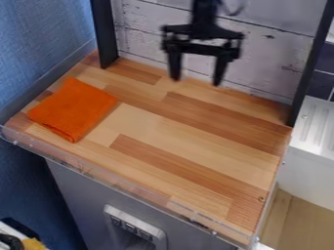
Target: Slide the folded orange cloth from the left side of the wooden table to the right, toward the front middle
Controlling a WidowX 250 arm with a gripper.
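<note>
Cloth [73, 109], orange and folded, lies on the wooden surface [189, 146], at the left side of my camera view, near the clear strip [85, 168] along the front edge. I see the hand [196, 82] hanging above the back of the surface, fingers pointing down and spread, well apart from the cloth. Behind it stands a pale plank wall [140, 36] between two black posts [104, 34].

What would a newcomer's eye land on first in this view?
Probably the bright orange folded cloth, lying toward the left end of the wood-patterned countertop. Next, the black two-finger gripper, hanging open and empty at the top, in front of the whitish plank-patterned backboard.
</note>
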